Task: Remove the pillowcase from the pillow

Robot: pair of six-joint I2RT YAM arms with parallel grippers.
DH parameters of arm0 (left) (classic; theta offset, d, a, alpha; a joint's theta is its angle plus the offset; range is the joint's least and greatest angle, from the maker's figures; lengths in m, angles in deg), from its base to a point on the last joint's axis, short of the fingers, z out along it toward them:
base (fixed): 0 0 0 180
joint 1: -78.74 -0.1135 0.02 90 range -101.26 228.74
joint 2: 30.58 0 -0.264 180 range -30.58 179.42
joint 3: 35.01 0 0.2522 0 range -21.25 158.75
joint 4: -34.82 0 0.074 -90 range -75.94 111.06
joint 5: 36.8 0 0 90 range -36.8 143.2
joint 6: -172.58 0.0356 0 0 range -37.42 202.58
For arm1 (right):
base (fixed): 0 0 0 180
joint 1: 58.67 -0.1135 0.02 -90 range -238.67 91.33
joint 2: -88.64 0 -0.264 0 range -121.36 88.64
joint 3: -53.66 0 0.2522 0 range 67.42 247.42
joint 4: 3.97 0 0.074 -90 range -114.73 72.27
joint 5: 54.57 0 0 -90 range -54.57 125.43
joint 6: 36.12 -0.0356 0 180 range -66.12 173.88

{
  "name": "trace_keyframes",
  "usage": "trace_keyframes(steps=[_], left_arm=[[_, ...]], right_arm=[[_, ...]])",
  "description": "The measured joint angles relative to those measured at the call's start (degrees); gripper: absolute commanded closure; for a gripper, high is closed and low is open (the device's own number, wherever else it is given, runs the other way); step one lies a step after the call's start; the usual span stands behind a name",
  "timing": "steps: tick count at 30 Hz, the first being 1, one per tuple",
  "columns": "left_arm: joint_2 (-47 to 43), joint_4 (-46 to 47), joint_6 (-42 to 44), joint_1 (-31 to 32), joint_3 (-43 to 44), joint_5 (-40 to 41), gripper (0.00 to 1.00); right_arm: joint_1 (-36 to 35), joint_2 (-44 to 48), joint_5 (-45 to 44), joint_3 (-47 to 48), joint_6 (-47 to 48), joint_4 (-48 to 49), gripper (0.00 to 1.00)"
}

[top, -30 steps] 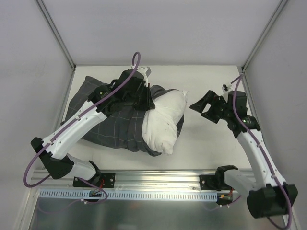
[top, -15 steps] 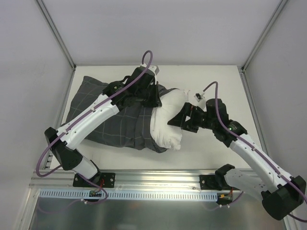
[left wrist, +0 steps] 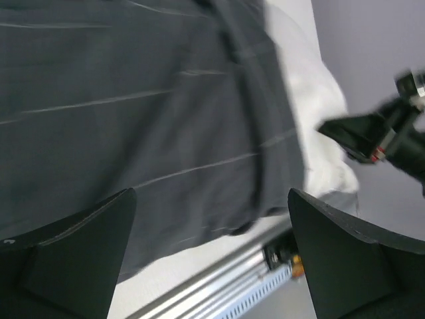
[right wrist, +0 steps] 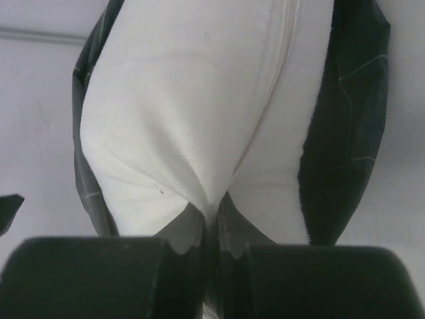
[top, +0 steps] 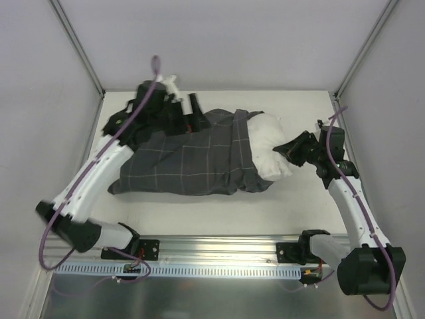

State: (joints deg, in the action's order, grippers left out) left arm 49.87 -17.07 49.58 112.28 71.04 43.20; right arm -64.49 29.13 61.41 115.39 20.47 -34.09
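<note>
Left gripper (left wrist: 209, 199): jaws are standing wide apart with nothing between them, hanging above the pillowcase (top: 186, 163). Right gripper (right wrist: 209, 222): jaws are pinching together on a fold of the pillow (top: 269, 143) at its bare end. The table (top: 292, 199) is carrying the pillowcase, which is lying lengthwise across its middle and covering most of the pillow; only the white right-hand end is sticking out of the opening. The left arm is reaching up the table's left side and over the far middle part of the cover. The right arm is bending at the elbow and pointing leftward.
</note>
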Motion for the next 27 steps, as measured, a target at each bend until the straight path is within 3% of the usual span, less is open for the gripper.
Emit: trace_keyframes(steps=[3, 6, 9, 14, 17, 18, 21, 27], left_arm=[[-10.93, 0.02, 0.26, -11.15, -7.08, 0.72, 0.01], [-18.91, -1.38, 0.7, -18.84, -14.27, 1.46, 0.01], [-21.97, -2.19, 0.81, -22.16, -21.35, 1.55, 0.01], [-21.64, -3.63, 0.04, -22.4, -33.09, 6.14, 0.01], [-21.42, -4.44, -1.27, -22.4, -36.59, 9.22, 0.38], [-21.07, -4.66, -1.55, -22.38, -36.96, 9.97, 0.68], [-19.76, -4.15, -2.14, -22.4, -37.0, 11.82, 1.0], [-19.26, -3.74, -1.75, -23.28, -35.1, 12.68, 1.0]], right_arm=[[6.1, 0.76, -0.22, 1.68, 1.97, -2.67, 0.99], [7.15, 0.74, 0.04, 2.27, 3.15, -3.85, 0.99], [7.13, 0.39, 0.74, 2.29, 4.07, -4.66, 0.99], [7.54, -1.18, 1.62, 2.6, 5.03, -5.05, 0.99], [7.72, -1.88, 2.58, 2.6, 5.55, -5.22, 0.99], [7.76, -2.08, 2.82, 2.6, 5.64, -5.22, 0.99], [8.41, -2.38, 3.39, 2.6, 5.86, -5.4, 0.99], [12.17, -2.4, 6.97, 4.59, 5.92, -7.87, 0.99]])
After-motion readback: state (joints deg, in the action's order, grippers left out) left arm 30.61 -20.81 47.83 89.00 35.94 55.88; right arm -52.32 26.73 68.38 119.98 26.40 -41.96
